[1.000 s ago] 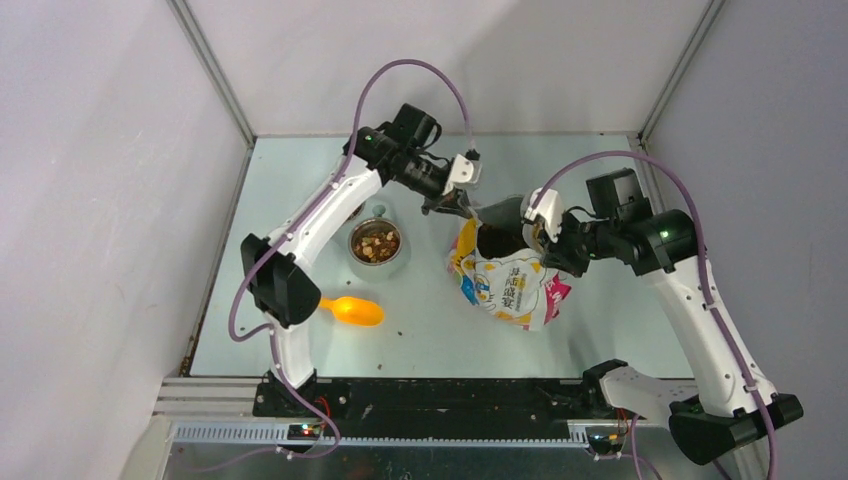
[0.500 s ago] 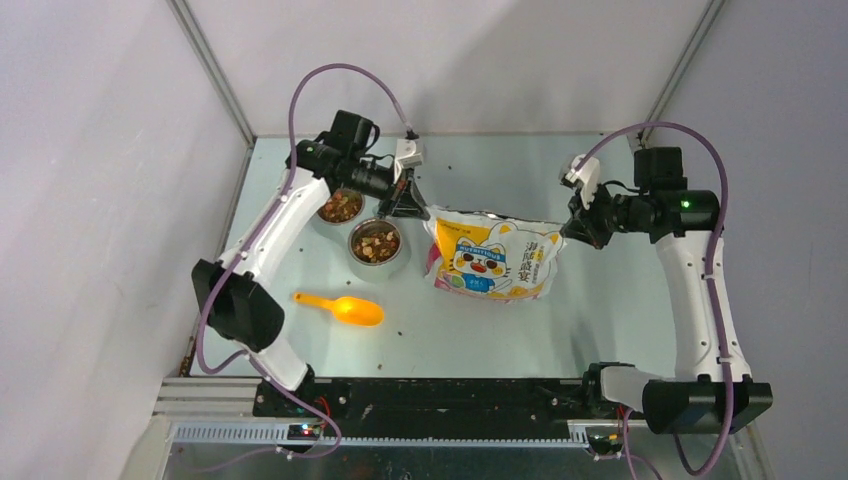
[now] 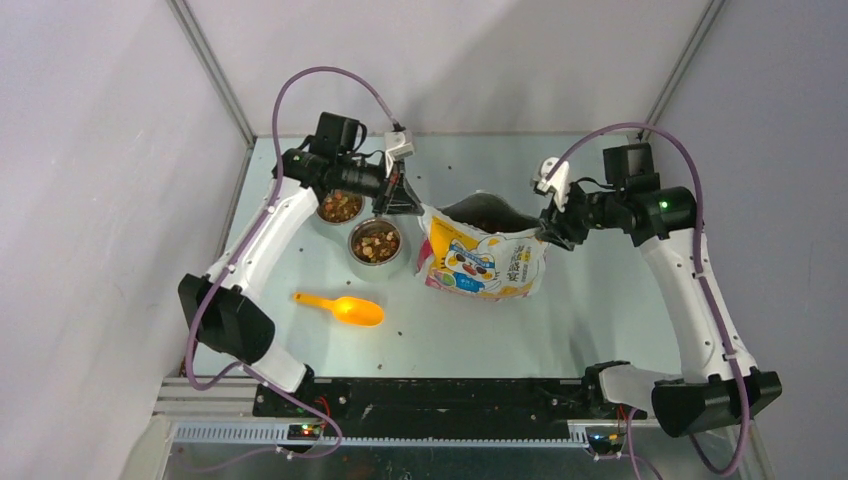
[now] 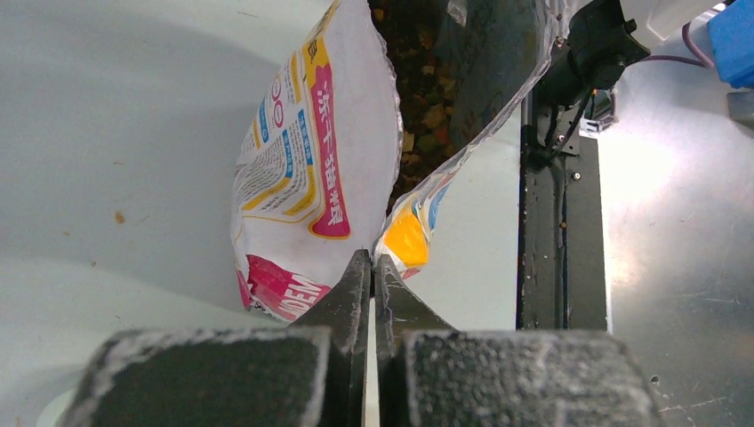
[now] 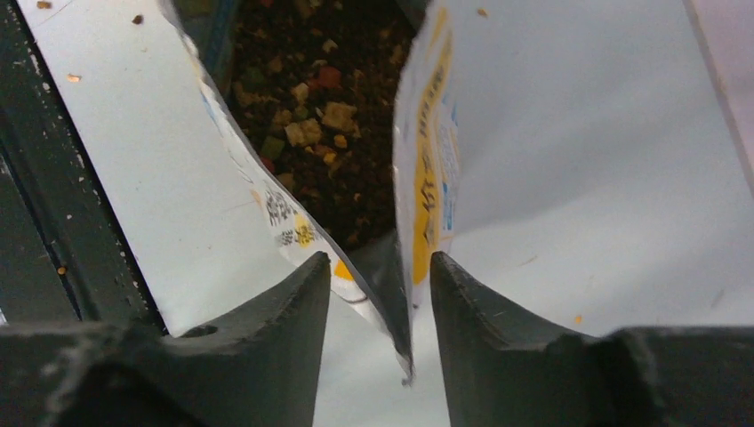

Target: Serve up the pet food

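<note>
We see both arms reaching out over the table, bent at the elbows and angled toward each other. Our left gripper (image 3: 403,197) sits at the bag's left end, wrist turned rightward, its two fingers (image 4: 351,294) pressed nearly together on a thin edge of the bag (image 3: 480,258). Our right gripper (image 3: 548,222) faces left, its fingers (image 5: 298,302) parted a little, the bag's corner between them.

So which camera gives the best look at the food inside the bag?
The right wrist view: the pet food fills the open bag up close. The left wrist shows a narrow shaded strip; the top view only a dark opening.
</note>
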